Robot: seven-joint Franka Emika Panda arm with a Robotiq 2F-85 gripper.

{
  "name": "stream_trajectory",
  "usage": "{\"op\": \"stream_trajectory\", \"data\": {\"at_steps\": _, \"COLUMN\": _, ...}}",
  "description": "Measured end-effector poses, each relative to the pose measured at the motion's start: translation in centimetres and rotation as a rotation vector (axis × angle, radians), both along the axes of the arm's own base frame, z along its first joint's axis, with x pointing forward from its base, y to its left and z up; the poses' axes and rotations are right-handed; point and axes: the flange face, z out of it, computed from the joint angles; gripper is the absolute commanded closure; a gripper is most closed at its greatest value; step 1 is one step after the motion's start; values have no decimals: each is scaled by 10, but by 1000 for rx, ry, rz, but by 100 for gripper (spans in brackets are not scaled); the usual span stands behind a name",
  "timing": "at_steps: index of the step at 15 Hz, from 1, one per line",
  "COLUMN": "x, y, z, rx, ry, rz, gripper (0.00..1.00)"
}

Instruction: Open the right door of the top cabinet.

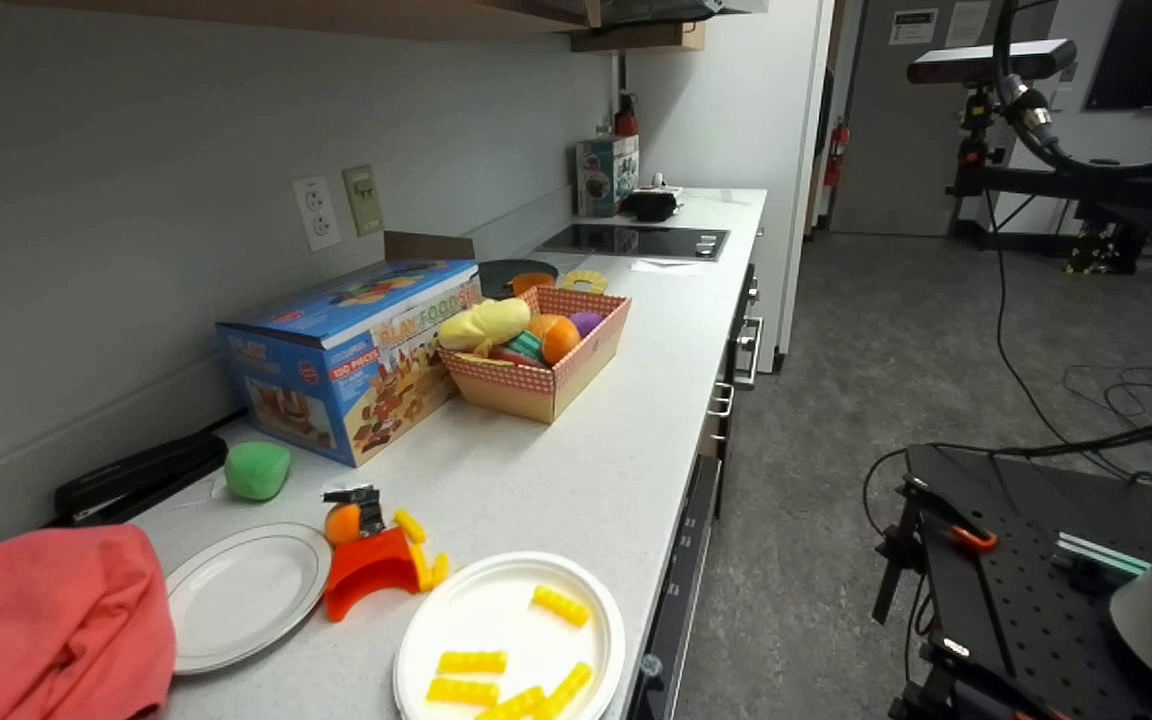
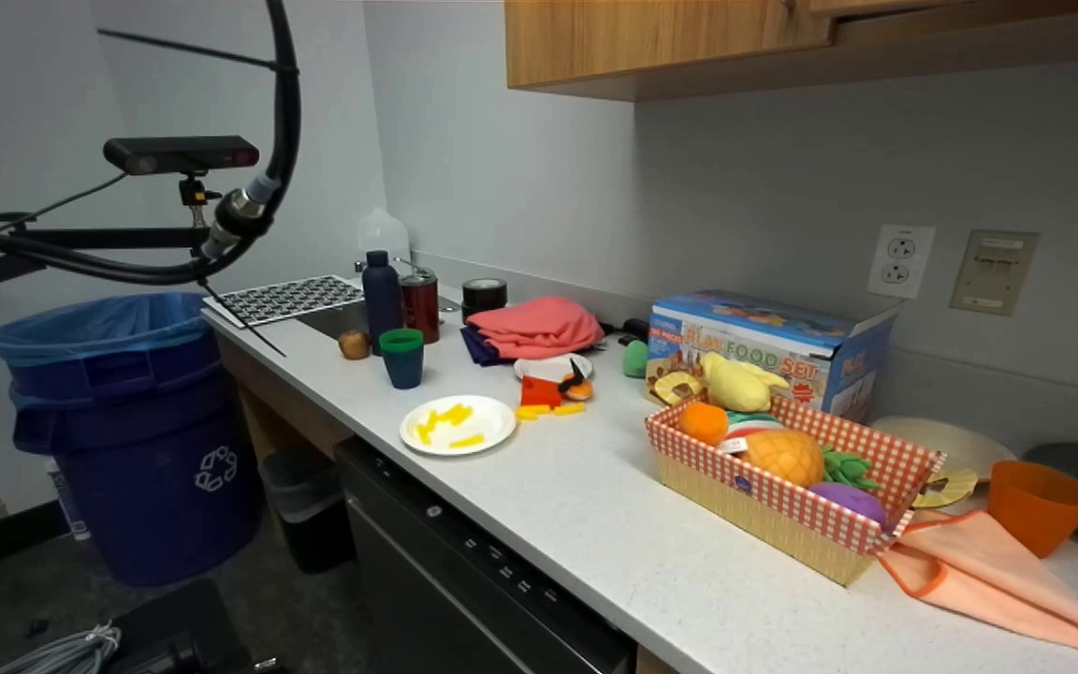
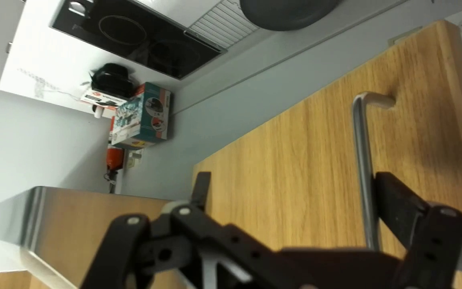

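The top cabinet shows in both exterior views, as a wooden underside (image 1: 336,15) and as a wooden front with its lower edge (image 2: 670,42) at the top right. In the wrist view a tan wooden cabinet door (image 3: 271,160) fills the middle and right. A metal bar handle (image 3: 361,148) stands on it. My gripper (image 3: 293,176) is open, with its fingers wide apart in front of the door. The handle lies between the fingers, right against the right finger or very close to it. The left finger is far from it. The gripper is out of view in both exterior views.
A metal hood-like box (image 3: 94,224) is at the lower left of the wrist view. The counter (image 1: 656,370) below bears a food basket (image 1: 536,385), a play food box (image 1: 346,370), plates and a cooktop (image 1: 636,240). Cables (image 2: 282,122) hang beside the counter.
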Motion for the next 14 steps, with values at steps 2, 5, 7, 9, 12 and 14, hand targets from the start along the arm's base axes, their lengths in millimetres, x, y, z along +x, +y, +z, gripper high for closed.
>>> {"op": "stream_trajectory", "data": {"at_steps": 2, "x": -29, "y": -16, "z": 1, "rx": 18, "ry": -4, "rz": -54, "gripper": 0}}
{"op": "stream_trajectory", "data": {"at_steps": 5, "x": -50, "y": -27, "z": -5, "rx": 23, "ry": -52, "rz": -49, "gripper": 0}}
{"op": "stream_trajectory", "data": {"at_steps": 7, "x": -58, "y": -30, "z": -8, "rx": 23, "ry": -73, "rz": -47, "gripper": 0}}
{"op": "stream_trajectory", "data": {"at_steps": 9, "x": -64, "y": -34, "z": -11, "rx": 28, "ry": -94, "rz": -46, "gripper": 0}}
{"op": "stream_trajectory", "data": {"at_steps": 12, "x": -82, "y": -50, "z": -12, "rx": 48, "ry": -124, "rz": 21, "gripper": 0}}
{"op": "stream_trajectory", "data": {"at_steps": 14, "x": -98, "y": -63, "z": -9, "rx": 31, "ry": -139, "rz": 112, "gripper": 0}}
